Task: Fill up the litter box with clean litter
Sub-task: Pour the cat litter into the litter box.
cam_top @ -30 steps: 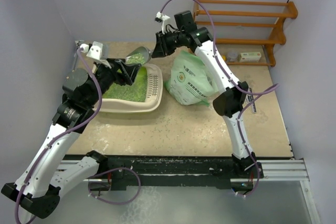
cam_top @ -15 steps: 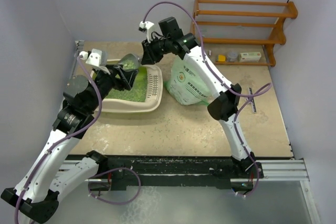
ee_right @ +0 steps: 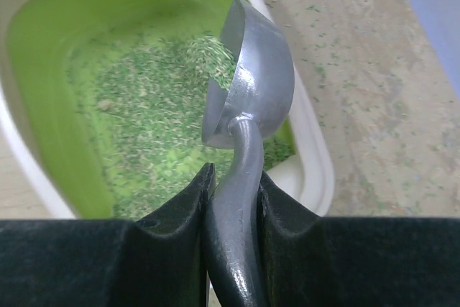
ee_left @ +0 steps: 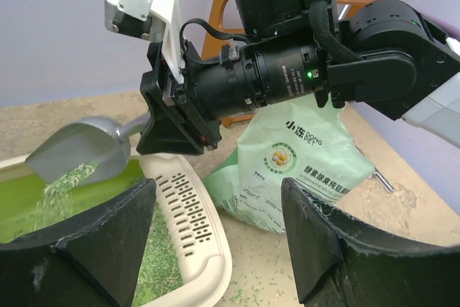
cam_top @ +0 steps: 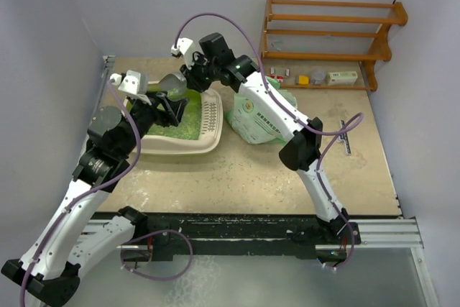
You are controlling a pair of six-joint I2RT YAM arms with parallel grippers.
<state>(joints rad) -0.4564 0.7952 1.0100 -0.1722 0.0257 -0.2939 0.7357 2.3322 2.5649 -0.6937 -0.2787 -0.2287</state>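
My right gripper [ee_right: 233, 177] was clamped narrow on the handle of a grey metal scoop [ee_right: 255, 84]. The bowl reached out ahead of the fingers and tipped down over the large cream plastic litter box with the lime-green inside [ee_right: 316, 170]. In the left wrist view, small green litter pellets [ee_left: 61, 188] were spilling off the scoop's lip into the tray directly beneath it.

My left gripper [ee_left: 215, 221] hung over the near side of the box with its jaws wide and nothing between them. The slotted cream rim was just below and ahead of it. The pale green printed bag [ee_left: 302, 156] stood on the counter [cam_top: 287, 170] past that rim, off to this gripper's right.

I judged the fill to be only partly done. A thin, uneven layer of pellets covered the floor of the tray, with bare green showing along the walls. This scoopful was not yet empty, and more trips to the bag looked necessary.
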